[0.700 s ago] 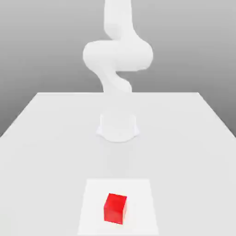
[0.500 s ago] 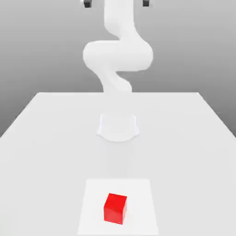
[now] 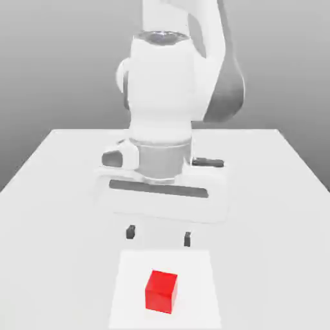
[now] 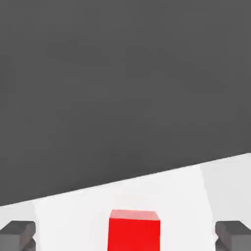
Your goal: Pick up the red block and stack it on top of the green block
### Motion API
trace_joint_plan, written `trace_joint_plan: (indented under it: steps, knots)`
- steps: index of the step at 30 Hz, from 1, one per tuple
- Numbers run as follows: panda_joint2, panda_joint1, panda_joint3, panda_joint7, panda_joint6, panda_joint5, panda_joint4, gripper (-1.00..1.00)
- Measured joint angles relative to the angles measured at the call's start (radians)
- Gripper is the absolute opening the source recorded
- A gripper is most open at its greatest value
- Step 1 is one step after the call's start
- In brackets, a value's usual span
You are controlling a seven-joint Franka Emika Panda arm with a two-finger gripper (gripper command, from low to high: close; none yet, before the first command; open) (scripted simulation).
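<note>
The white table (image 3: 58, 193) fills the lower part of the exterior view, its far edge running level across the middle under a grey backdrop. Over it stands the white arm (image 3: 164, 97), the bulkiest thing there: its upper links rise toward twelve o'clock and out of the top edge, while the thick wrist and broad, flat hand body face the camera and hang low above the table's centre, pointing downward. From the underside of the hand the gripper (image 3: 158, 235) reaches down, its two small dark fingertips (image 3: 131, 231) standing well apart with open table between them, holding nothing. Below that, toward six o'clock, a paler square patch (image 3: 200, 283) lies flat on the table near its front edge. On this patch sits the red block (image 3: 160, 291), a small plain cube turned slightly so that two side faces show; it rests at about six o'clock from the gripper, near it but clear of both fingertips. In the hand view the red block (image 4: 134, 230) sits on the pale patch (image 4: 73, 215) between the two grey fingertips (image 4: 17, 234), which stand far out to either side without touching it, with dark grey background beyond the table's edge.
</note>
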Motion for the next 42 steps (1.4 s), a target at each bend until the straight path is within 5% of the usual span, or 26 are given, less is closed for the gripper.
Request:
trace_joint_plan:
  steps: [6, 7, 14, 20, 33, 37, 38, 42]
  knots:
    - [0.217, 0.009, -0.012, 0.026, 0.156, -0.012, -0.001, 0.00]
    - [0.253, 0.012, -0.016, 0.029, 0.187, -0.015, 0.004, -1.00]
    - [0.262, 0.012, -0.016, 0.032, 0.195, -0.018, 0.005, -1.00]
    - [0.094, -0.010, -0.006, 0.015, 0.038, 0.011, -0.007, -1.00]
    - [0.299, -0.300, -0.256, 0.066, -0.223, 0.148, 0.448, -1.00]
    - [0.426, -0.343, -0.249, 0.045, -0.142, 0.196, 0.492, -1.00]
    - [0.445, -0.347, -0.245, 0.041, -0.126, 0.203, 0.494, 1.00]
    - [0.445, -0.347, -0.245, 0.041, -0.126, 0.203, 0.494, 1.00]
